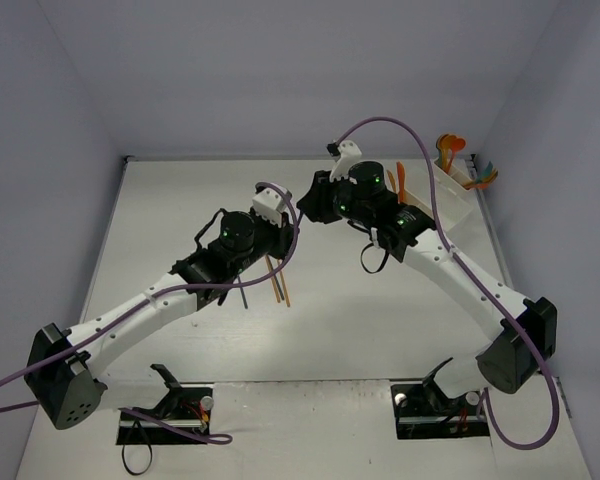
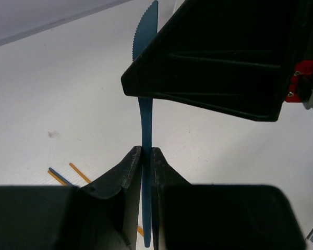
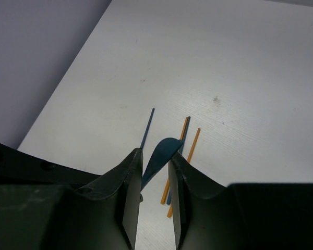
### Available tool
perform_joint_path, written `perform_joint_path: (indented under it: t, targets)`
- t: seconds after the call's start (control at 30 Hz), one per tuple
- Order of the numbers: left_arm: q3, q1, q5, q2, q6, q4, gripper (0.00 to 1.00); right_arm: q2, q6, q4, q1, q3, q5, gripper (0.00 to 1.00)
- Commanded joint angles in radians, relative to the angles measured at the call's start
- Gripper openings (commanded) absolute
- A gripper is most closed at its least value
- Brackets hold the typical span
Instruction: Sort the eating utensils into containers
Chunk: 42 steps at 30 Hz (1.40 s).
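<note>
My left gripper [image 2: 146, 153] is shut on the handle of a dark blue knife [image 2: 145, 125], which it holds above the table. The serrated blade runs up behind the black body of my right gripper [image 2: 219, 57]. In the right wrist view the blade tip [image 3: 164, 153] lies slantwise between the fingers of the right gripper [image 3: 155, 153], which are still closing on it. From above, the two grippers [image 1: 275, 210] [image 1: 320, 198] meet over the middle of the table. The white containers [image 1: 452, 198] stand at the far right and hold orange and teal utensils [image 1: 450, 148].
Several thin orange and dark blue utensils [image 1: 277, 280] lie on the table under the left gripper; their handles [image 3: 194, 140] [image 3: 147, 126] show past the right fingers. The left wall [image 3: 36, 62] is close. A purple cable [image 1: 400, 125] loops over the right arm.
</note>
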Motion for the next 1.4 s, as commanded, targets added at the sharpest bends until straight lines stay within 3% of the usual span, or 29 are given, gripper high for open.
perform_joint_path:
  t: [0.0,0.07,0.13,0.17,0.33,0.47,0.73,0.9,1.37]
  targets:
    - [0.013,-0.01,0.024,-0.03,-0.021,0.1,0.0,-0.007,0.003,0.092,0.003,-0.002,-0.019,0.11]
    - [0.013,-0.01,0.026,-0.025,-0.022,0.099,0.0,-0.011,-0.002,0.093,0.003,-0.004,-0.01,0.01]
    - [0.012,-0.01,0.023,-0.019,-0.024,0.098,0.0,-0.017,-0.015,0.093,0.003,-0.004,0.004,0.0]
    - [0.01,-0.01,0.016,-0.017,-0.027,0.097,0.05,-0.021,-0.024,0.093,0.003,-0.004,0.014,0.0]
    - [-0.015,-0.008,-0.038,-0.012,-0.069,0.095,0.51,-0.046,-0.089,0.09,-0.02,-0.004,0.064,0.0]
    - [-0.034,0.0,-0.109,-0.01,-0.126,0.062,0.69,-0.071,-0.142,0.086,-0.108,0.004,0.088,0.0]
    - [-0.062,0.104,-0.172,-0.031,-0.299,-0.148,0.74,-0.08,-0.379,0.081,-0.304,0.074,0.212,0.0]
    - [-0.135,0.192,-0.177,-0.076,-0.399,-0.243,0.75,-0.02,-0.477,0.088,-0.414,0.124,0.203,0.0]
    - [-0.227,0.238,-0.196,-0.137,-0.453,-0.346,0.75,0.129,-0.57,0.202,-0.508,0.13,0.138,0.0]
